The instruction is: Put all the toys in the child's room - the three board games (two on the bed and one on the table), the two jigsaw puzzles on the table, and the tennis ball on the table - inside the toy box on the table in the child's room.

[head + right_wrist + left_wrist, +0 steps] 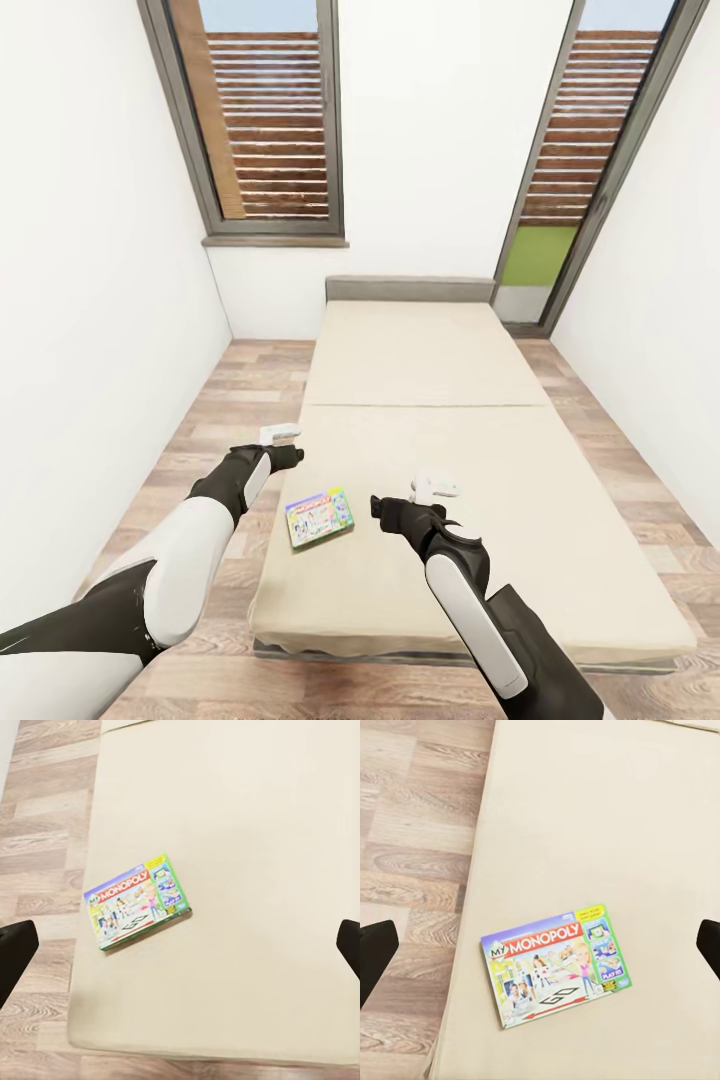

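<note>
a: head view; robot stands at the foot of the bed (pixel 480 400); one board game, the monopoly box (pixel 319 517), lies flat on the mattress near the left front corner, just in from the edge; the toy box and the other toys are elsewhere.

b: arms?

a: both raised over the near end of the bed; left gripper (pixel 283 446) over the mattress's left edge, beyond the box; right gripper (pixel 425 495) over the mattress to the box's right; neither touching it; box sits between them.

b: fingers?

a: wrist views put a dark fingertip at each side border with a wide gap between, left (pixel 375 952) and right (pixel 15 952) alike; so both sets of fingers stand apart, nothing held.

b: why hover like that?

a: judgement only: looks like a lining-up pose before a pick; both wrist cameras look down on the box, so either arm could take it; left seems nearer.

b: surfaces?

a: mattress beige, matte, smooth, a seam across the middle; frame dark grey, short grey headboard; floor (pixel 240 400) wood plank; walls plain white; two tall dark-framed windows behind.

b: the box itself?

a: thin flat rectangle, glossy printed lid, red title band, green edge; lies skewed to the mattress edge; judged stiff card and light; so low a profile leaves little side wall for fingers to grip.
</note>
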`<state>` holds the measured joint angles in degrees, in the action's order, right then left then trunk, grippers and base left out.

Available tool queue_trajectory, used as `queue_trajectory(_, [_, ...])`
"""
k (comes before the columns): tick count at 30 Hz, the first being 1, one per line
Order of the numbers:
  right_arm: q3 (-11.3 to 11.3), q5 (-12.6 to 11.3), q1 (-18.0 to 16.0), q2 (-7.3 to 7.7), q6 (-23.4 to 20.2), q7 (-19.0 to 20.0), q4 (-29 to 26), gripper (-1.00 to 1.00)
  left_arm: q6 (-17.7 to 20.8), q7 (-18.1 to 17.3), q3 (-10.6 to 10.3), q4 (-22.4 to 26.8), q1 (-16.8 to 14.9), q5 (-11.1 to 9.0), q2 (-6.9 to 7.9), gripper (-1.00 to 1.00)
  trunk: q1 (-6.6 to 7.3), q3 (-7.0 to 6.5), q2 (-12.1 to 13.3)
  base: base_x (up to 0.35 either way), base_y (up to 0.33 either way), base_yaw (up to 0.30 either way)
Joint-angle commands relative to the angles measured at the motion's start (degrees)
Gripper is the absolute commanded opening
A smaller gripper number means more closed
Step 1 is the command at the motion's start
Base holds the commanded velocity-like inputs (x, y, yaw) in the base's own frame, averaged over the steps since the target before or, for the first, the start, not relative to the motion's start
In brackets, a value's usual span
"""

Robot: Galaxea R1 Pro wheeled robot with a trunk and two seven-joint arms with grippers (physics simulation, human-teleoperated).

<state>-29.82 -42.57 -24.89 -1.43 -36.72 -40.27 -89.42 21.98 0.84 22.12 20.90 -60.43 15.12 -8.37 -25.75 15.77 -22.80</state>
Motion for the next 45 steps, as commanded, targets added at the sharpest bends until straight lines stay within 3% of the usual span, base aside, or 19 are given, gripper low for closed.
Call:
queue_trajectory(1, [-0.06, -0.49, -0.07, 0.00, -0.11, -0.58, -0.07, 1.00, 0.27, -0.05, 0.38, 0.10, -0.05, 0.50, -0.07, 1.00, -0.03, 0.21, -0.12, 0.000, 0.000, 0.000])
queue_trajectory(45, [-0.05, -0.66, -0.11, 0.01, -0.11, -0.49, -0.01, 1.00, 0.17, -0.38, 0.38, 0.10, -0.04, 0.43, -0.07, 1.00, -0.03, 4.35, -0.12, 0.000, 0.000, 0.000])
